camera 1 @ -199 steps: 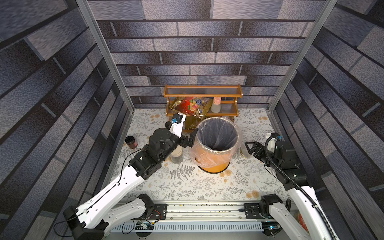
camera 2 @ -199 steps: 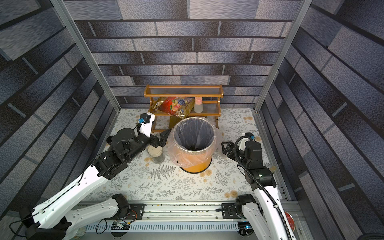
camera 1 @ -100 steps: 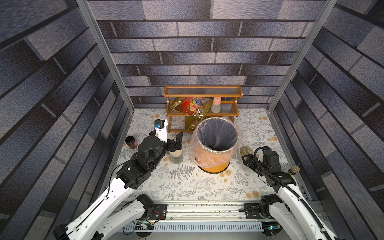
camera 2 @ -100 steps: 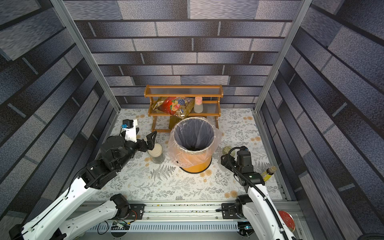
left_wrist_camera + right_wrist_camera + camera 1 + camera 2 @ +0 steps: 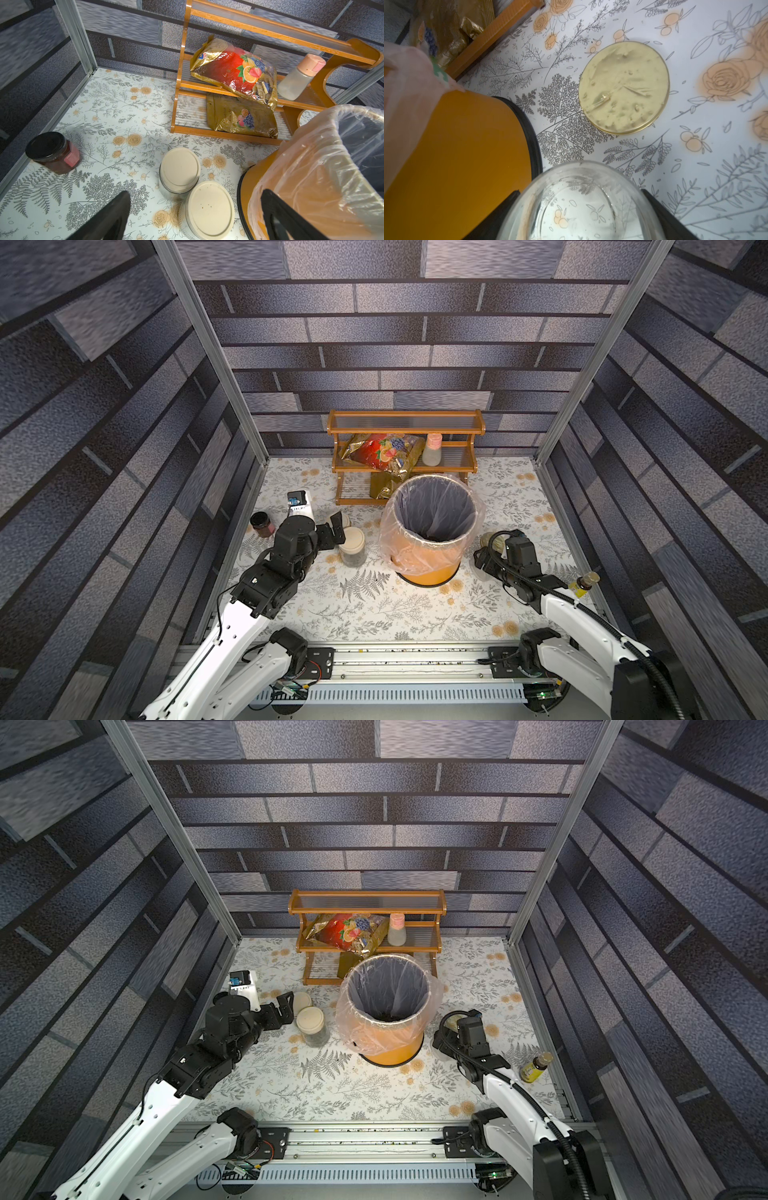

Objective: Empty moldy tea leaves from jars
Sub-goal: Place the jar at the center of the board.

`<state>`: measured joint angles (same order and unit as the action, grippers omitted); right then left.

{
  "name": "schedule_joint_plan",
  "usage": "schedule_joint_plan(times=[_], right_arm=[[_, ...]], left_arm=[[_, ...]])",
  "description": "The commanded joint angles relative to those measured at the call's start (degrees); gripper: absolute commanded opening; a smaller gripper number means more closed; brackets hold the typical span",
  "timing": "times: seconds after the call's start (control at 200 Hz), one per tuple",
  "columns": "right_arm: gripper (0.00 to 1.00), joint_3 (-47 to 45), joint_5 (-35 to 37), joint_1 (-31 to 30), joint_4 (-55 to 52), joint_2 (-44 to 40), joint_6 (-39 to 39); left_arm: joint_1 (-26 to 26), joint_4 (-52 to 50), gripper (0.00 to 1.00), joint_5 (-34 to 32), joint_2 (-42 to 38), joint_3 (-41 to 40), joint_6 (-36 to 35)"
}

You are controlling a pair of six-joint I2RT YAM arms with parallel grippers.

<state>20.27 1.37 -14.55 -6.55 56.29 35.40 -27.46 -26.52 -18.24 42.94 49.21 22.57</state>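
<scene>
Straddles an empty, lidless jar (image 5: 581, 207) with the right jaws, gripping or loose impossible to tell, beside the orange bin (image 5: 456, 155), a loose lid (image 5: 624, 87) on the counter (image 5: 706, 176) nearby. Holds the left jaws wide apart, empty, near two lidded jars (image 5: 179, 168) (image 5: 208, 209). Shows tea leaves (image 5: 388, 1016) at the bin's bottom.

Overhead light brightens the floral tabletop (image 5: 374, 605); wide-angle walls (image 5: 104, 406) fall dim and stretched. In the right wrist view, the glass jar (image 5: 581, 207) appears soft, perhaps out of focus.
</scene>
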Motion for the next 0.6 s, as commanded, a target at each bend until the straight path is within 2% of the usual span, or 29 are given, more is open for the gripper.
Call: schedule_joint_plan(times=[0.0,0.045,0.316,0.596], right_arm=[[0.97,0.7,1.4,-0.4,2.3,1.5,-0.9],[1.00,0.8,1.1,-0.4,2.4,1.6,-0.9],[1.00,2.6,0.5,-0.4,-1.0,-0.4,-1.7],[1.00,11.6,3.1,-0.3,-19.0,-7.7,-4.1]], left_arm=[[0.7,-1.9,1.00,0.8,0.0,-0.9,2.0],[0.7,-2.3,1.00,0.5,0.2,-1.0,2.0],[0.4,-4.1,1.00,1.3,3.4,-1.1,1.5],[-2.8,-4.1,1.00,1.2,12.1,-0.8,2.6]])
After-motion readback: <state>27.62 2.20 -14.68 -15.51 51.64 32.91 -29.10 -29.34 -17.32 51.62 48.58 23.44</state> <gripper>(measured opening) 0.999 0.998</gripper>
